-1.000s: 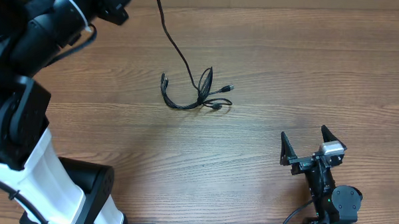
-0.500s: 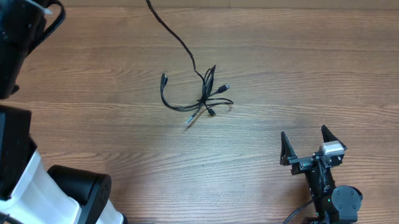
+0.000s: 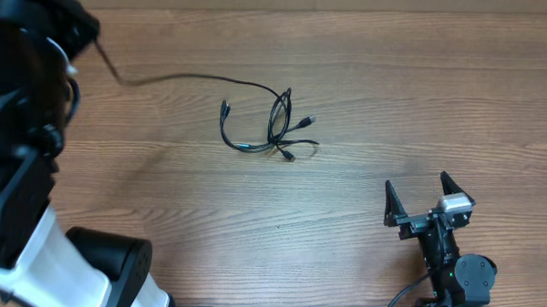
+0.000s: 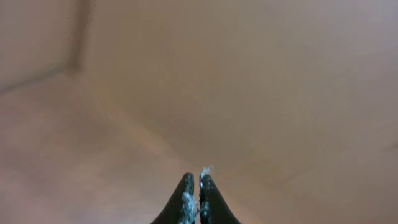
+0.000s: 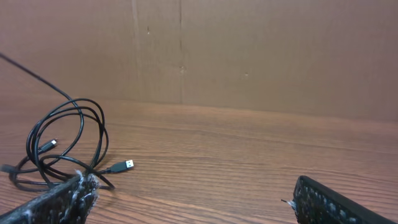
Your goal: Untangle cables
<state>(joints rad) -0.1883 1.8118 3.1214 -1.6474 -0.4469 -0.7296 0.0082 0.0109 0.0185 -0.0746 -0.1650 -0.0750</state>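
Observation:
A small tangle of thin black cables (image 3: 273, 128) lies on the wooden table (image 3: 367, 84), a little left of centre. One strand (image 3: 180, 77) rises out of the tangle and runs left to my left arm (image 3: 40, 36), which fills the left edge. In the left wrist view my left gripper (image 4: 199, 182) is pressed shut and faces a blurred brown surface; no cable shows there. My right gripper (image 3: 417, 183) rests near the front right, open and empty, well apart from the tangle. The right wrist view shows the cables (image 5: 62, 143) at its left, with a USB plug (image 5: 127, 165) lying loose.
A brown cardboard wall (image 5: 249, 50) stands behind the table. The left arm's white base (image 3: 78, 256) takes up the front left corner. Bare wood lies between the tangle and the right gripper (image 5: 196, 202).
My left arm has swung left, carrying the lifted strand from the top edge over to the left side. The tangle shifted and spread slightly. The right arm has not moved.

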